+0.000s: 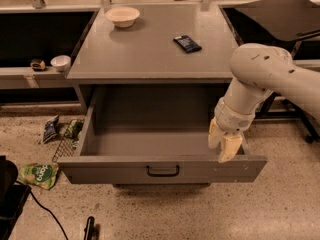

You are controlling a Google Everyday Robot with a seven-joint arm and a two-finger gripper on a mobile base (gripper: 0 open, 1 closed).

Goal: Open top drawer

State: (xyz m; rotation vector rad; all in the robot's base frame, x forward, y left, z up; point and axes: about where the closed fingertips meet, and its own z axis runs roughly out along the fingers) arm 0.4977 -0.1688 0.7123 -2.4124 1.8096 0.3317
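Observation:
The top drawer [160, 171] is a wide grey metal drawer with a small black bar handle [162, 172] at its centre. It stands pulled far out of the grey cabinet [150, 49], and its inside shows empty. My gripper [223, 144] hangs at the end of the white arm, just inside the drawer's right front corner, its cream fingers [230, 146] pointing down over the front panel's top edge. The lower drawers are hidden beneath the open one.
A cream bowl [122, 16] and a dark packet [187, 43] lie on the cabinet top. Snack bags [39, 175] and a wire basket [67, 141] lie on the floor at left. A small white bowl [60, 62] sits on the left shelf. A black chair base [285, 109] stands at right.

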